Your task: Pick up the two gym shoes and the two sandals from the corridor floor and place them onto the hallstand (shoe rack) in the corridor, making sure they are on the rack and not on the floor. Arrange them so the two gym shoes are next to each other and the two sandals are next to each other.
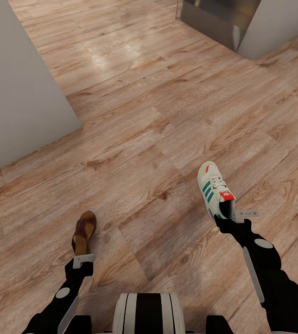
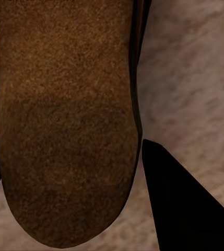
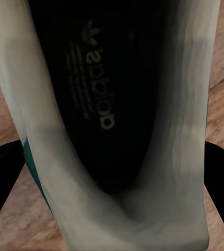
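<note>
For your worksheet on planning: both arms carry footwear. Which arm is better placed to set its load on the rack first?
Neither has a clear edge. The left tool holds the sandal, the right tool holds the gym shoe, both above the corridor floor. The right arm reaches slightly further forward.

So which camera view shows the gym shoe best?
The head view: the whole gym shoe is visible there, with its green stripes, laces and red patches, held at the heel end by the right gripper above the corridor floor. The right wrist view gives only a close look into its dark inside.
</note>
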`<state>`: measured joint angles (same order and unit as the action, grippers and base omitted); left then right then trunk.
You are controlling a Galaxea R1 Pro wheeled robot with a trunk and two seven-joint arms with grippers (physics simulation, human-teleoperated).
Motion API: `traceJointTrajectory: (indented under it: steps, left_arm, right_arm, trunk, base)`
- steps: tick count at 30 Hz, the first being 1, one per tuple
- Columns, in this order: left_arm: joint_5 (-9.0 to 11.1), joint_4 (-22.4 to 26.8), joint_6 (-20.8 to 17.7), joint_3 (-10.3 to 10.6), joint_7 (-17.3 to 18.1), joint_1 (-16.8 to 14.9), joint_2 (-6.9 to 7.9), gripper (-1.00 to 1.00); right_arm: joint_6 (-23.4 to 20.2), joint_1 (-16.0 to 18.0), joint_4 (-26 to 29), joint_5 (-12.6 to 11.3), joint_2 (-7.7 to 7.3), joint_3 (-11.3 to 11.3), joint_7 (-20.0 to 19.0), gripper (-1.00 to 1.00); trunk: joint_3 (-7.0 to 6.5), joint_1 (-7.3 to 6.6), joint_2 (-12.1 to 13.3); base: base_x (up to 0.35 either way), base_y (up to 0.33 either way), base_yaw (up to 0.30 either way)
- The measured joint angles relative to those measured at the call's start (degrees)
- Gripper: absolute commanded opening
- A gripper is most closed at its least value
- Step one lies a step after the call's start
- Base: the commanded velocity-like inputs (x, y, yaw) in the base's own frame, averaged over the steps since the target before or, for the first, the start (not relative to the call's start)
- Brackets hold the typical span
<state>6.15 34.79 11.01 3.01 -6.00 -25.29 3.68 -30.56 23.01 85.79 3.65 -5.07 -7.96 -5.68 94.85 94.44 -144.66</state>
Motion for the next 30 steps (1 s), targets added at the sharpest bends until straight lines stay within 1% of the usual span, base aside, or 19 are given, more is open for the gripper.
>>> traceJointTrajectory:
  steps: [21,30]
  left_arm:
    - [0.0,0.0,0.0,0.2,0.1,0.0,0.04,-1.0]
    - [0.0,0.0,0.0,0.2,0.1,0.0,-0.01,-1.0]
  right_arm:
    - [0.0,0.0,0.0,0.0,-0.02,0.0,0.0,-1.0]
    - [0.0,0.0,0.0,0.0,-0.04,0.0,0.0,-1.0]
  trunk:
    - [0.0,0.0,0.0]
    - [-1.99,-0.24,0.1]
  base:
    - [0.0,0.0,0.0]
    - [0.0,0.0,0.0]
